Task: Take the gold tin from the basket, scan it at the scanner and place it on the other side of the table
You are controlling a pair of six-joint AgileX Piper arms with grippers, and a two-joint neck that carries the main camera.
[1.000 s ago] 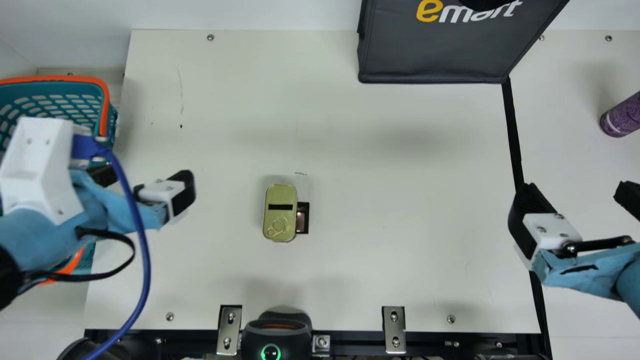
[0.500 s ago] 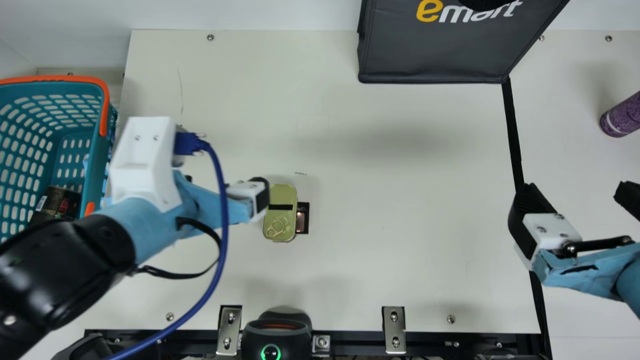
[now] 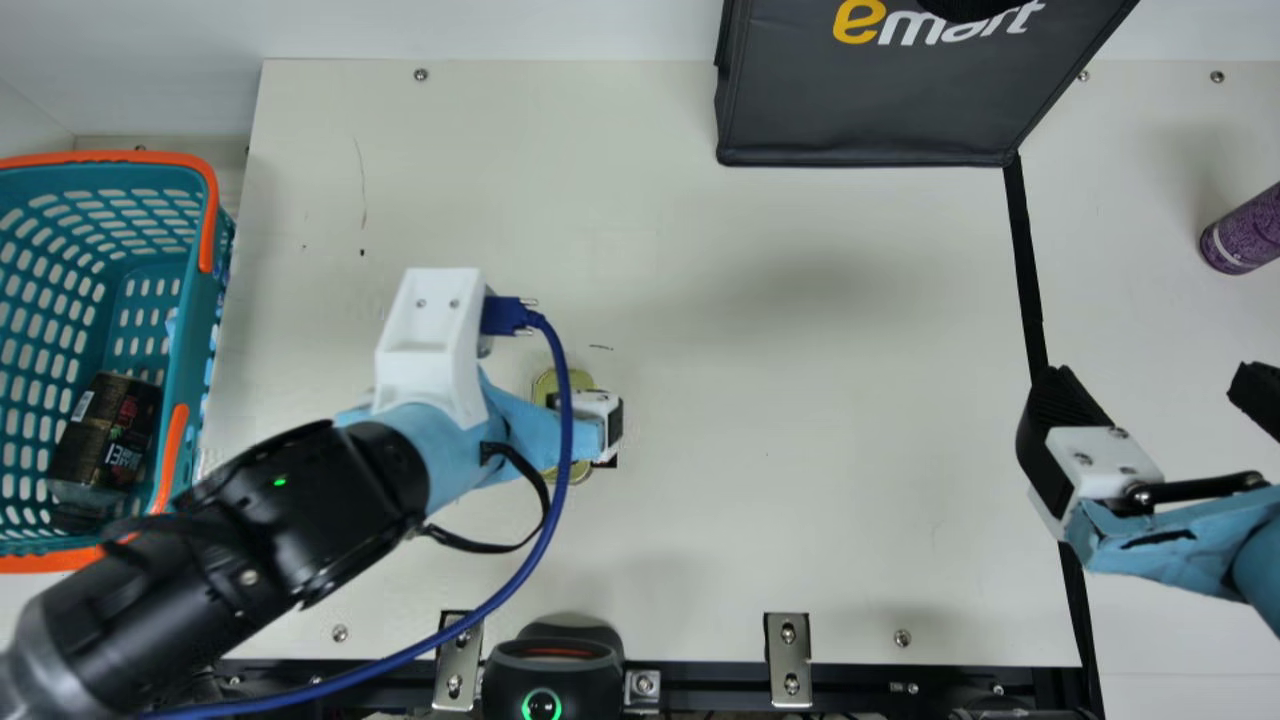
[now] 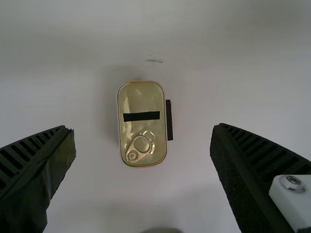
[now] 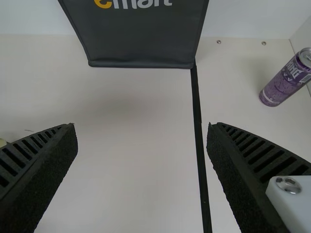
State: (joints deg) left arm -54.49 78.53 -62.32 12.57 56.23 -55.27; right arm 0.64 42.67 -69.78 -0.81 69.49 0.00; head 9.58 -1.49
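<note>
My left gripper (image 3: pixel 600 420) is over the gold tin (image 3: pixel 548 384) in the main view, its arm covering much of the tin. In the left wrist view the gold tin (image 4: pixel 141 104) lies flat on the table, ring-pull side up, between the spread fingers of my left gripper (image 4: pixel 143 130), touching neither. The black scanner (image 3: pixel 550 665), with a green ring light, stands at the table's near edge. My right gripper (image 3: pixel 1150 385) stays open above the black line at the right; in the right wrist view that gripper (image 5: pixel 141 126) has nothing between its fingers.
At the left is the teal basket (image 3: pixel 205 310) with an orange rim, holding a dark can (image 3: pixel 118 415). A dark bag (image 3: pixel 880 110) stands at the far side. Beyond the black line (image 3: pixel 1024 250), a purple can (image 3: pixel 1242 235) stands at the far right.
My left arm has swung right from beside the basket to over the tin, uncovering the basket and the dark can. The tin and my right arm have kept their places.
</note>
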